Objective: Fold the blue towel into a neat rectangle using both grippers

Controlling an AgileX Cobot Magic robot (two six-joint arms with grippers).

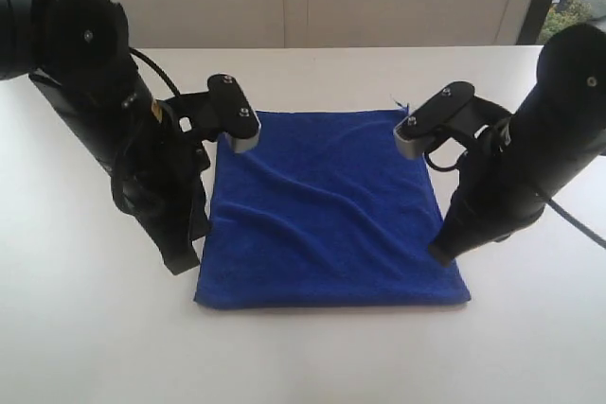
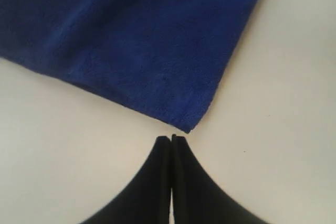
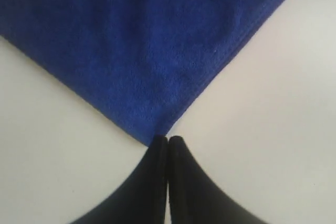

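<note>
The blue towel (image 1: 327, 215) lies flat on the white table as a roughly square shape with soft wrinkles. My left gripper (image 1: 180, 264) hangs at its left edge near the front corner. In the left wrist view the left gripper (image 2: 171, 138) is shut with nothing in it, and the towel (image 2: 131, 40) ends in a corner just clear of the tips. My right gripper (image 1: 441, 254) stands at the right edge. Seen from its wrist, the right gripper (image 3: 168, 139) is shut, and a corner of the towel (image 3: 147, 51) reaches the tips without showing between them.
The white table (image 1: 312, 357) runs out on all sides of the towel. Both black arms lean in from the sides, with their wrist cameras (image 1: 237, 115) above the towel's far corners. A wall and a window stand behind the table.
</note>
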